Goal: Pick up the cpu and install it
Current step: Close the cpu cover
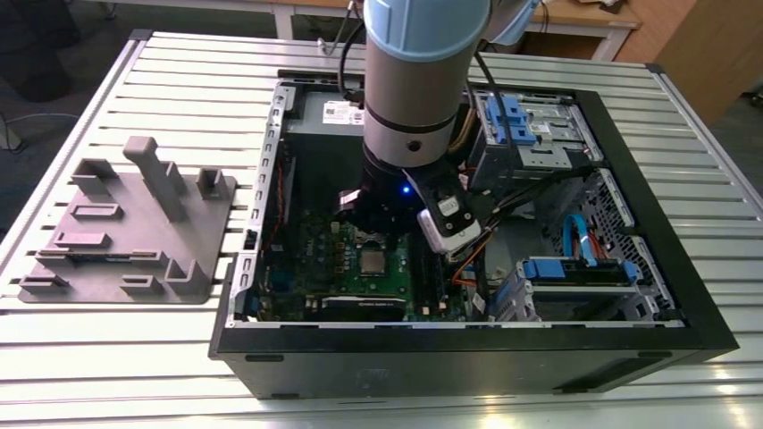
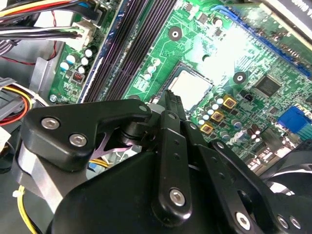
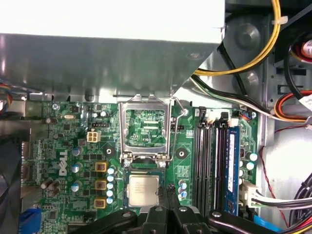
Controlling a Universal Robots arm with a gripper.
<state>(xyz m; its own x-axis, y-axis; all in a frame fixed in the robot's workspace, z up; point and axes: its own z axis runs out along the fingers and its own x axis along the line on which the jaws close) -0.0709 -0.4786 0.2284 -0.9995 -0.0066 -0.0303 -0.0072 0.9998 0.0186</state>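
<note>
We see the gripper (image 3: 163,189) low inside the open computer case (image 1: 620,353), with its two thin fingers brought together until no gap shows between them, and nothing is clamped in them. The cpu (image 3: 143,190) lies flat in its socket on the green circuit board (image 3: 73,146), directly beneath the fingertips and just ahead of them. In the first wrist view one tip overlaps the chip's near edge, though we cannot tell whether it touches. Beyond the cpu, farther from the gripper, the hollow metal socket frame (image 3: 145,127) stands swung open. The dark memory slots (image 3: 208,161) run alongside the fingers, off to one side. In the exterior view the arm (image 1: 412,80) comes down from above into the case. The grey tray (image 1: 125,228) with upright blocks sits on the slatted table (image 1: 179,80) outside the case, well apart from the gripper.
</note>
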